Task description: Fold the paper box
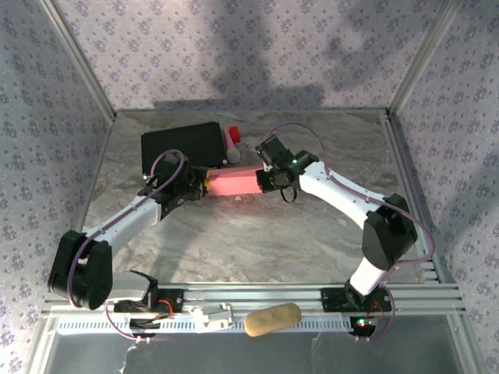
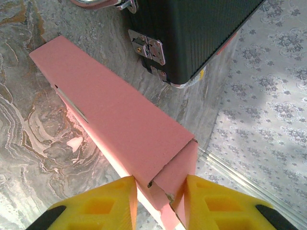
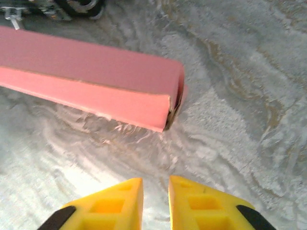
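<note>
Near rail: tan oblong obj (image 1: 273, 319) lying on front metal rail (image 1: 437, 292), btwn the arm bases.
L gripper (image 2: 160, 201): yellow fingers clamped on end flap of paper box (image 2: 115, 115).
R gripper (image 3: 156, 201): fingers slightly apart, nothing btwn them; near box's other end, not touching it.
Paper box: pink, long, folded shut along its length, mid-table btwn both grippers; held up above marbled table (image 1: 257, 234).
Black box (image 1: 183, 148): just behind paper box, metal latches (image 2: 148, 48) on side facing it.
Red obj (image 1: 231, 136): beside black box, far side; too small to ID.
</note>
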You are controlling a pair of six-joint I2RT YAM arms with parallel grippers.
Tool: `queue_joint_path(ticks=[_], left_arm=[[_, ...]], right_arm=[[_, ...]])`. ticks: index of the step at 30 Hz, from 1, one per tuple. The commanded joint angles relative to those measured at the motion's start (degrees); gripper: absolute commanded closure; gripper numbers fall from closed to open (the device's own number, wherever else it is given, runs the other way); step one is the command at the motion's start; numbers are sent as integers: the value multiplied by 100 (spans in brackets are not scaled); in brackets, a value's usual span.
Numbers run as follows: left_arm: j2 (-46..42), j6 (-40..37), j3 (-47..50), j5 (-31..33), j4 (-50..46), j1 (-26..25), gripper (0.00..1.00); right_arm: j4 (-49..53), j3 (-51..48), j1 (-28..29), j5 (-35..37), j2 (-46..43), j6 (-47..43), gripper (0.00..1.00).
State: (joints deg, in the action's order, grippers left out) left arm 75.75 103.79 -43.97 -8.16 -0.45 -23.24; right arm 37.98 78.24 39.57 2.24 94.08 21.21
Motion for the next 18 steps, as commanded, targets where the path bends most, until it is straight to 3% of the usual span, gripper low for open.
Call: queue_joint_path(ticks=[1,5,11,18], left_arm=[[9,-5,11,34,-463,13,71],[15,-15,-29,35,-498,15,71],[53,-65,-117,61,-552,18,71],[72,-87,-165,66,-568,18,71]], right_arm=[[-131,-190,-216,-737,-371,303,74],[-977,-758,-636,-1481,-871,1092,65],[-2555,-1593,-1385,-2858,-1081,3289,35],[-4047,-1762,-1410,-3689,-443,5328,27]])
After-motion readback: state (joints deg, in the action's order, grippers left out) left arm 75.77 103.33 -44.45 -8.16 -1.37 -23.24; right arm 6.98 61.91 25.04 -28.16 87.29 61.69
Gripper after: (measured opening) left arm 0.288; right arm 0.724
